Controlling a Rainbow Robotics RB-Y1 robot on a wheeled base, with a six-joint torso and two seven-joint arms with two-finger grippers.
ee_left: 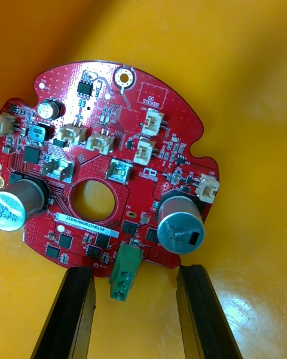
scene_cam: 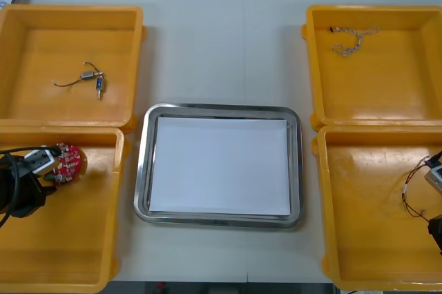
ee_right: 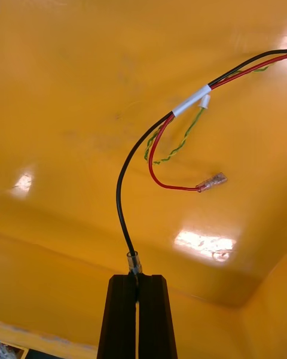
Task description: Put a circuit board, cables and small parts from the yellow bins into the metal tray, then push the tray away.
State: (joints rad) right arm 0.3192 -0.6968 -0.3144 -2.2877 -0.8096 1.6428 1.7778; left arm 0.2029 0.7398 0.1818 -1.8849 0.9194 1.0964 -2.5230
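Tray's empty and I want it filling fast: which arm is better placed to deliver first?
Right, probably. The right gripper is shut on the end of the black cable, ready for the tray; the left gripper stands open astride the board.

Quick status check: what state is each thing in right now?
circuit board: flat in near left bin, ungripped.
left gripper: open, fingers either side of the board's green connector.
black cable: tip pinched, in near right bin.
right gripper: shut on the black cable's tip.
metal tray: nothing in it.
twisted cable: loose in far right bin.
small metal parts: loose in far left bin.
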